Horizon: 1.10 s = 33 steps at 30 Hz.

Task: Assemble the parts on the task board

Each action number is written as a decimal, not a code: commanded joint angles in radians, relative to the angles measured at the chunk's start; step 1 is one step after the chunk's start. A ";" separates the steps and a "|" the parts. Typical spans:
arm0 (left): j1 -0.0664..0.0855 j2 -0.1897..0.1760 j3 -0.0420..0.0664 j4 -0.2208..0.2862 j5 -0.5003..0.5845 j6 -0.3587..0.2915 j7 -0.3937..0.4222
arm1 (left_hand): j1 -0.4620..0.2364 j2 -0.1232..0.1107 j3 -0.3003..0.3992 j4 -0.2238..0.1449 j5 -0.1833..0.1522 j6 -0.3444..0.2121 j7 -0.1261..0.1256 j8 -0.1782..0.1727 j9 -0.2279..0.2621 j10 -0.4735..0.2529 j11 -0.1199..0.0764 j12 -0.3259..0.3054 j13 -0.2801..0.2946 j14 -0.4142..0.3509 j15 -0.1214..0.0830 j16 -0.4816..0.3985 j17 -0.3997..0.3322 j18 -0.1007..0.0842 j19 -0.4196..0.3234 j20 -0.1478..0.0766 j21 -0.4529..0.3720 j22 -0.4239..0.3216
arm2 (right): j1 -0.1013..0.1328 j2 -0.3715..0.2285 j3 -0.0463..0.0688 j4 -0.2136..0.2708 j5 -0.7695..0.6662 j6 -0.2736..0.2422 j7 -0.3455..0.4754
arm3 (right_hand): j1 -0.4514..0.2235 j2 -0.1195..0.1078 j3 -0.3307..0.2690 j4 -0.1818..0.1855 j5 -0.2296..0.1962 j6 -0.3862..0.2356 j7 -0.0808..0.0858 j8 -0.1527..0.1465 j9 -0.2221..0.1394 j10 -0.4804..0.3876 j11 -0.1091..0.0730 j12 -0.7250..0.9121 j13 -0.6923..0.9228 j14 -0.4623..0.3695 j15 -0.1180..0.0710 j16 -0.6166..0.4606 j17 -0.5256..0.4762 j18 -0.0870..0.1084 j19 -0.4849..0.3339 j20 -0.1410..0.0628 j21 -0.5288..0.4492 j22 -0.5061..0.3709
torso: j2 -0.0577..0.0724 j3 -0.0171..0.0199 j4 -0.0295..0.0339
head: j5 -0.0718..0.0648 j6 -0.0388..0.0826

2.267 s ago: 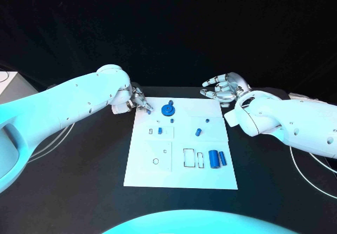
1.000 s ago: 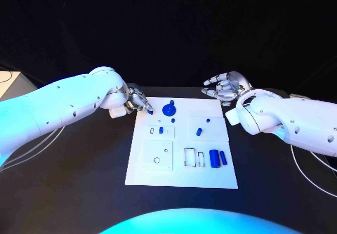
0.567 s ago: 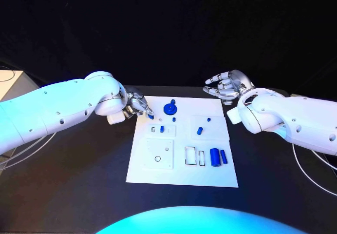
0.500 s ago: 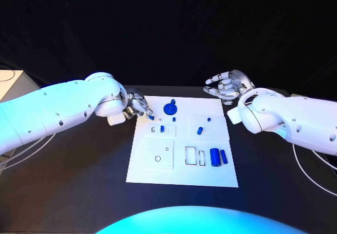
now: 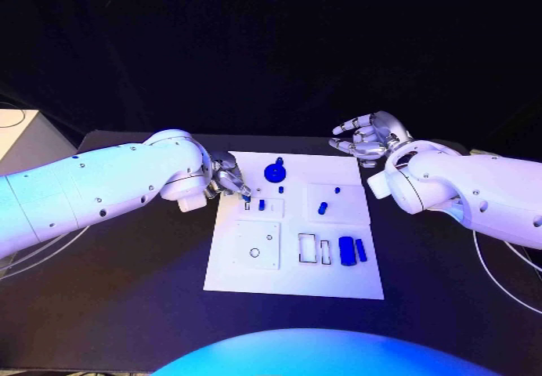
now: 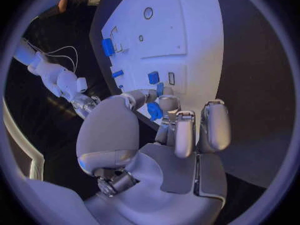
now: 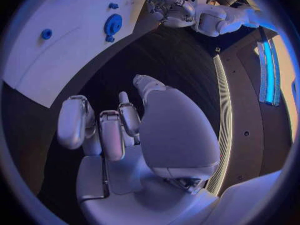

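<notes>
Up close from the left wrist, the fingertips (image 6: 164,104) pinch a small blue part (image 6: 154,110), something the head view barely lets you make out. The left hand (image 5: 229,182) hangs over the left edge of the task board (image 5: 288,278), arm reaching in low from the left. The right hand (image 5: 363,139) sits off the board's far right corner, fingers loosely curled and apart, holding nothing, palm toward the board

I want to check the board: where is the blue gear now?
In the head view, the blue gear sits near the far edge of the white board, nearer the left hand than the right hand.
</notes>
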 commanded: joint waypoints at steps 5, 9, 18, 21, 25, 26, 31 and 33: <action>-0.009 0.000 -0.003 0.013 -0.062 -0.033 -0.014 | -0.009 0.000 0.211 -0.216 0.005 0.031 -0.022 0.003 0.000 0.008 0.000 0.005 0.004 0.106 -0.008 0.003 0.263 -0.006 0.005 0.000 0.004 0.000 | -0.001 -0.001 0.000 0.002 -0.013 0.015 0.010 | -0.009 -0.003 0.006 0.001 0.004 -0.005 0.001 0.004 0.001 -0.004 0.000 -0.002 0.031 0.041 -0.004 -0.006 0.032 0.015 -0.006 -0.002 -0.006 0.004 | 0.001 -0.0005 0.0002 | -0.001 -0.005; -0.014 0.004 -0.005 0.012 -0.076 -0.027 -0.020 | -0.010 0.000 0.211 -0.217 0.007 0.032 -0.022 0.003 0.000 0.009 -0.001 0.006 0.005 0.106 -0.008 0.003 0.263 -0.006 0.004 0.000 0.004 -0.001 | -0.001 -0.001 0.000 0.002 -0.015 0.015 0.010 | -0.011 -0.004 0.008 0.000 0.005 -0.006 0.001 0.006 0.002 -0.004 0.000 -0.002 0.030 0.041 -0.004 -0.006 0.032 0.015 -0.006 -0.002 -0.008 0.003 | 0.001 -0.0002 -0.0005 | 0.000 -0.008; -0.025 0.010 -0.008 0.009 -0.100 -0.024 -0.024 | -0.012 0.000 0.211 -0.218 0.009 0.033 -0.023 0.003 0.000 0.010 -0.001 0.006 0.005 0.106 -0.008 0.003 0.263 -0.006 0.004 0.000 0.004 -0.001 | -0.002 -0.002 0.000 0.002 -0.017 0.015 0.011 | -0.011 -0.004 0.008 0.000 0.005 -0.006 0.001 0.006 0.002 -0.004 0.000 -0.002 0.030 0.041 -0.004 -0.006 0.032 0.015 -0.006 -0.002 -0.008 0.003 | 0.001 -0.0010 -0.0001 | -0.001 -0.012; -0.026 0.012 -0.008 0.007 -0.107 -0.023 -0.024 | -0.012 0.000 0.211 -0.218 0.009 0.033 -0.023 0.003 0.000 0.010 -0.001 0.006 0.005 0.106 -0.008 0.003 0.263 -0.006 0.004 0.000 0.004 -0.001 | -0.002 -0.002 0.000 0.002 -0.017 0.015 0.011 | -0.011 -0.004 0.008 0.000 0.005 -0.006 0.001 0.006 0.002 -0.004 0.000 -0.002 0.030 0.041 -0.004 -0.006 0.032 0.015 -0.006 -0.002 -0.008 0.003 | 0.001 -0.0007 0.0001 | -0.001 -0.013; -0.027 0.014 -0.008 0.006 -0.115 -0.016 -0.024 | -0.012 0.000 0.211 -0.218 0.010 0.034 -0.023 0.003 0.000 0.011 -0.001 0.007 0.007 0.106 -0.008 0.003 0.263 -0.006 0.004 0.000 0.004 -0.001 | -0.002 -0.002 0.000 0.003 -0.018 0.016 0.011 | -0.011 -0.004 0.008 0.000 0.005 -0.006 0.001 0.006 0.002 -0.004 0.000 -0.002 0.030 0.041 -0.004 -0.006 0.032 0.015 -0.006 -0.002 -0.008 0.003 | 0.001 -0.0006 0.0001 | -0.002 -0.015; -0.027 0.014 -0.008 0.006 -0.116 -0.014 -0.024 | -0.012 0.000 0.211 -0.218 0.010 0.034 -0.023 0.003 0.000 0.010 -0.001 0.007 0.006 0.106 -0.008 0.003 0.263 -0.006 0.005 0.000 0.004 0.000 | -0.002 -0.002 0.000 0.003 -0.018 0.016 0.011 | -0.011 -0.004 0.008 0.000 0.005 -0.006 0.001 0.006 0.002 -0.004 0.000 -0.002 0.030 0.041 -0.004 -0.006 0.032 0.015 -0.006 -0.002 -0.008 0.003 | 0.001 -0.0006 0.0001 | -0.002 -0.015; -0.027 0.016 -0.008 0.008 -0.125 -0.006 -0.023 | -0.013 0.000 0.211 -0.219 0.010 0.034 -0.023 0.003 -0.001 0.011 -0.001 0.007 0.007 0.106 -0.008 0.003 0.263 -0.006 0.005 0.000 0.004 0.000 | -0.002 -0.002 0.000 0.002 -0.018 0.016 0.011 | -0.011 -0.004 0.008 0.000 0.005 -0.006 0.001 0.006 0.002 -0.004 0.000 -0.002 0.030 0.041 -0.004 -0.006 0.032 0.015 -0.006 -0.002 -0.008 0.003 | 0.000 -0.0003 -0.0003 | -0.002 -0.016; -0.027 0.016 -0.008 0.009 -0.128 -0.002 -0.023 | -0.013 0.000 0.211 -0.219 0.010 0.034 -0.023 0.003 -0.001 0.011 -0.001 0.006 0.006 0.106 -0.008 0.003 0.263 -0.006 0.005 0.000 0.004 0.001 | -0.003 -0.002 0.000 0.002 -0.018 0.017 0.011 | -0.011 -0.004 0.008 0.000 0.005 -0.006 0.001 0.006 0.002 -0.004 0.000 -0.002 0.030 0.041 -0.004 -0.006 0.032 0.015 -0.006 -0.002 -0.008 0.003 | 0.000 -0.0001 -0.0001 | -0.002 -0.018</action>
